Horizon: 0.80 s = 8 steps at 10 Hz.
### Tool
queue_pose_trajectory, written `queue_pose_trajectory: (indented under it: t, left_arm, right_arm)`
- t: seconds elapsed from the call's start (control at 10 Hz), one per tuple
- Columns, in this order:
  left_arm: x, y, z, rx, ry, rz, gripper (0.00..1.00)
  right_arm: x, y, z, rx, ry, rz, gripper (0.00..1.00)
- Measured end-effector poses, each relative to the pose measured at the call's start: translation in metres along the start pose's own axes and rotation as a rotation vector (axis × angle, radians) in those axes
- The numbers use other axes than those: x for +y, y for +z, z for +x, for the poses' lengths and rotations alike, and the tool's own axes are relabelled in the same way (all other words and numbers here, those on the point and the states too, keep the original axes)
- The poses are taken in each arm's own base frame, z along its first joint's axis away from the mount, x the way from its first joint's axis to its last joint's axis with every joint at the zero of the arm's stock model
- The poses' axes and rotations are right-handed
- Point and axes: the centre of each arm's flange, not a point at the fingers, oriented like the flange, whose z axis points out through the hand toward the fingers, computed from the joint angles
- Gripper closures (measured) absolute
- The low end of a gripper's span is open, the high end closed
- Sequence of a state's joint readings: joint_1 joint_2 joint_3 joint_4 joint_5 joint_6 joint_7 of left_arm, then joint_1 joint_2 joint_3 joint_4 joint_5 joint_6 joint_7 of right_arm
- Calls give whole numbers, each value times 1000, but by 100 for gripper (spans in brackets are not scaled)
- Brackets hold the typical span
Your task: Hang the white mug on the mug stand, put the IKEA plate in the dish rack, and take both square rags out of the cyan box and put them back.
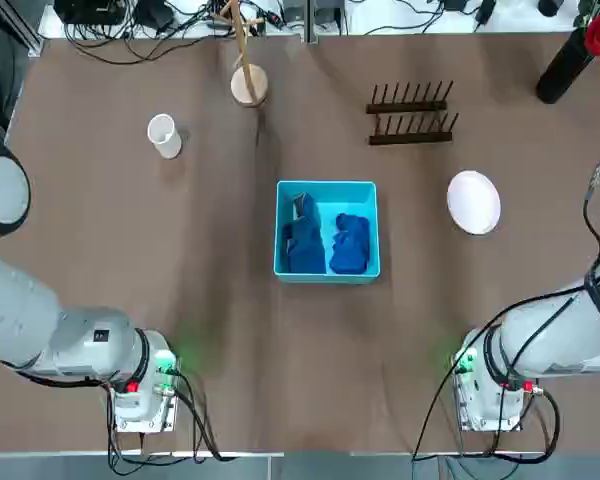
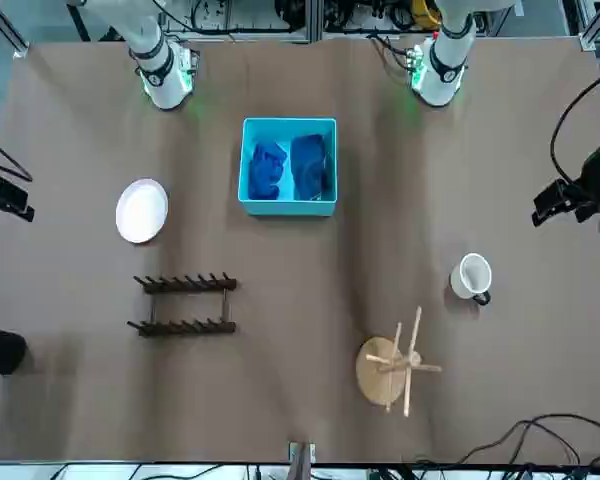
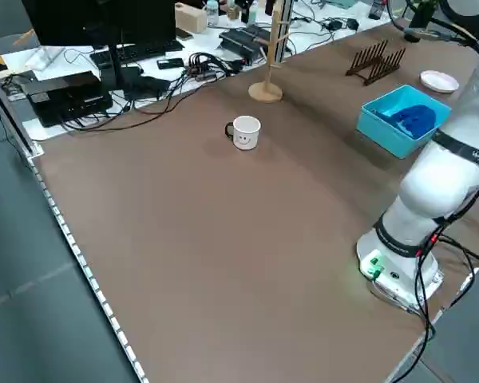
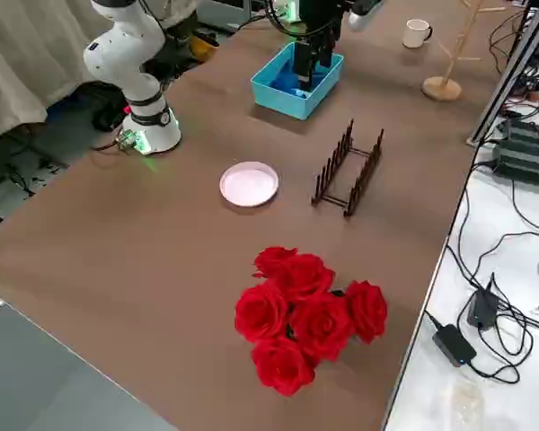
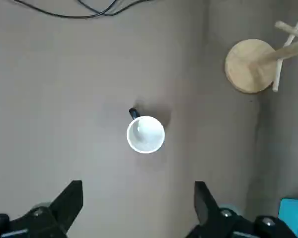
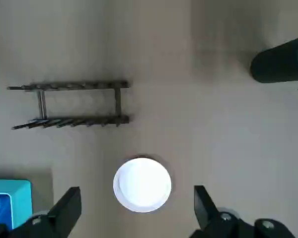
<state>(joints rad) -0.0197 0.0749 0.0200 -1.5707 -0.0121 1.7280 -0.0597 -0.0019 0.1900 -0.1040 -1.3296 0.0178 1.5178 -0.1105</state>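
Brown table [image 1: 210, 330], white mug [image 1: 163, 135] upright

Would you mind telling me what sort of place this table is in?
Most likely a robotics lab: two white robot arms are bolted to a brown table, with tangled black cables and electronics along its edge.

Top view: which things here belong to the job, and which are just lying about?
Job:
mug
mug stand
plate
dish rack
two rags, both lying in the cyan box

Lying about:
red roses in a dark vase
cables past the table's far edge
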Motion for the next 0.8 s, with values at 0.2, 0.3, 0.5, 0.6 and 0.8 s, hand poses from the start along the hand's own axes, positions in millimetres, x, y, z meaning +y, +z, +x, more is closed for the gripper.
queue_pose_trajectory:
  t: [0.2,0.3,0.5,0.6,0.8]
  left_arm:
    - [-4,0,0,0,-8,1,1]
    - [-6,1,0,-2,-8,2,2]
    - [-11,14,3,-27,-24,-19,4]
    - [-14,31,5,-56,-32,-19,4]
    - [-19,90,10,-113,-47,-14,4]
  right_arm:
    - [0,0,0,0,-1,0,0]
    - [-2,0,0,0,-3,0,0]
    - [-7,3,1,-9,-12,2,0]
    - [-8,9,0,-27,-14,3,0]
    - [-2,38,0,-88,-11,-19,0]
